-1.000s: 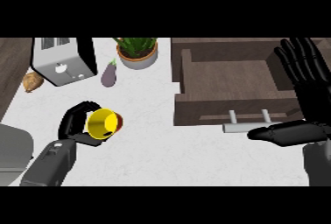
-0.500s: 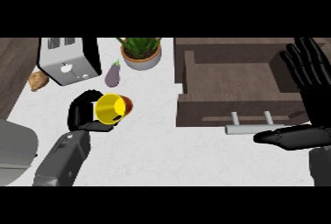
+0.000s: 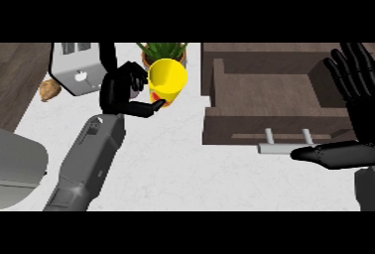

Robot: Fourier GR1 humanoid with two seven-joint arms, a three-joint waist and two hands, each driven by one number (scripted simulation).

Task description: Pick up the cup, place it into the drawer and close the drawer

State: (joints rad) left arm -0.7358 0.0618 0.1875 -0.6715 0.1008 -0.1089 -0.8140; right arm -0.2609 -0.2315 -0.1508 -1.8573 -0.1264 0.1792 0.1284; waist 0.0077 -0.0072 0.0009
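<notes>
Cup (image 3: 167, 78) at 11 o'clock, my left hand (image 3: 126, 93) curled round it, plant (image 3: 164, 48) half hidden behind; right hand (image 3: 357, 99) open at 3 o'clock, clipped by the edge.

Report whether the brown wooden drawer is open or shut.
Open. The brown wooden drawer is pulled out, its floor showing between its walls, with the grey bar handle at the front.

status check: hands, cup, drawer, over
Left hand shut on the yellow cup, tilted, left of the drawer. Right hand open at the drawer's right edge. Drawer open; plant just behind the cup.
</notes>
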